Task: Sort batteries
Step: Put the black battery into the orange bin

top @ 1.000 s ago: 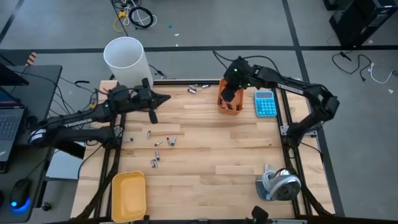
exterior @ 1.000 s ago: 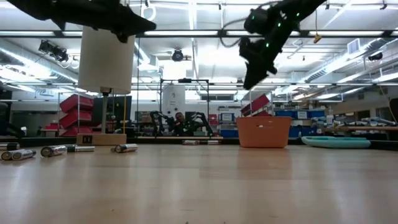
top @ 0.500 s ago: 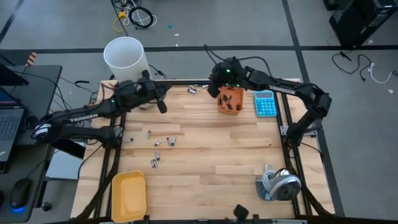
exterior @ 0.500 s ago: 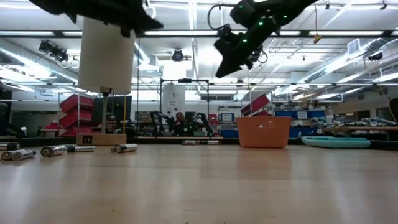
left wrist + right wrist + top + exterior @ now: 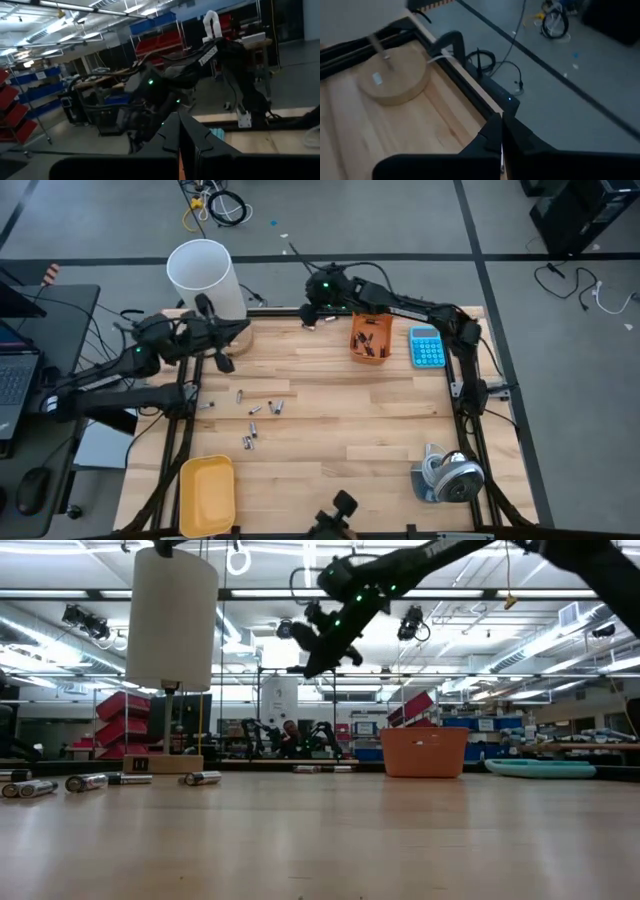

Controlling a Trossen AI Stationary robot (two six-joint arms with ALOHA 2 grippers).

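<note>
- The right gripper (image 5: 312, 312) is seen high over the far edge of the table (image 5: 380, 430), at about 12 o'clock, its jaws pressed together with nothing visible between them.
- The left gripper (image 5: 222, 360) is held at about 10 o'clock, beside the white cylinder (image 5: 205, 277); its jaws are together too, and no cell can be made out in them.
- A loose scatter of batteries (image 5: 258, 416) is lying left of centre, toward 9 o'clock, with a small pair of cells (image 5: 320, 320) by the far edge, just beneath the right gripper.
- More cells are already collected in the orange bin (image 5: 370, 339) at about 1 o'clock; the yellow tray (image 5: 206, 495) at 7 o'clock appears to hold none.
- The step in hand is judged to be a reach for the next cell, probably that far pair.
- For the next move, the right jaws would need to be parted, lowered over one cell and aligned across it before closing.
</note>
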